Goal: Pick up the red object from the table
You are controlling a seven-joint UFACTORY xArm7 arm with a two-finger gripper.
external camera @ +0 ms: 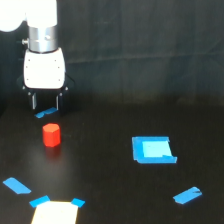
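Observation:
The red object [51, 135] is a small red-orange short cylinder standing upright on the black table [110, 190], at the exterior view's left. My gripper [45, 102] hangs from the white arm just above and slightly behind it, fingers pointing down. The two dark fingers stand apart with a gap about the cylinder's width, holding nothing. The fingertips are above the cylinder's top and do not touch it.
A small blue tape strip [46, 113] lies under the fingers. A blue-edged square [153, 149] sits at centre right. More blue strips lie at front left [16, 185] and front right [187, 195]. A pale patch with blue corners [56, 212] is at the bottom edge.

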